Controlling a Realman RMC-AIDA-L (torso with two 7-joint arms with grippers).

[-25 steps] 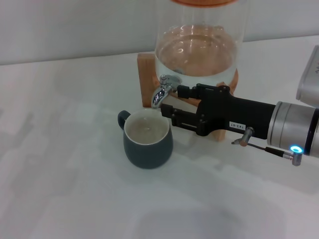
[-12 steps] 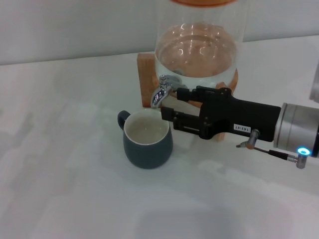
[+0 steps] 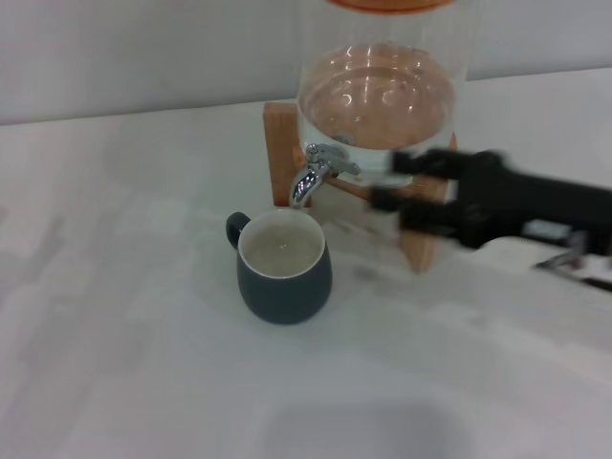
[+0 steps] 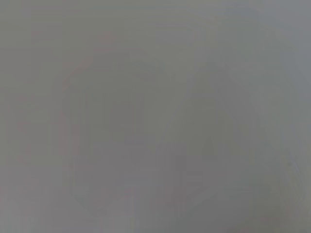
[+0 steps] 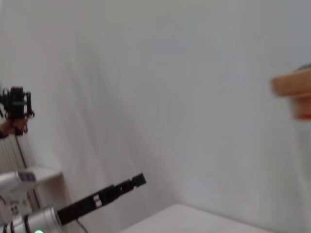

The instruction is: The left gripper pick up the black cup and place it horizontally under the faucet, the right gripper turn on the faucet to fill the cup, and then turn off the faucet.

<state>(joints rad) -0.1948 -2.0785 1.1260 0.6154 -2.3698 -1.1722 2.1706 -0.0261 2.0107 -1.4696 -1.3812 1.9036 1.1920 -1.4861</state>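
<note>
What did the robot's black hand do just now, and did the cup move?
The right gripper pulled back from the faucet, sliding away to the robot's right, so it is now apart from the lever. The black cup stayed put under the spout, upright on the table. The glass dispenser and its wooden stand did not move either.

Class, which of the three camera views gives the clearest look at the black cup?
The head view: the black cup stands upright on the table just below the faucet, rim and handle fully visible. Neither the left wrist view nor the right wrist view shows the cup.
</note>
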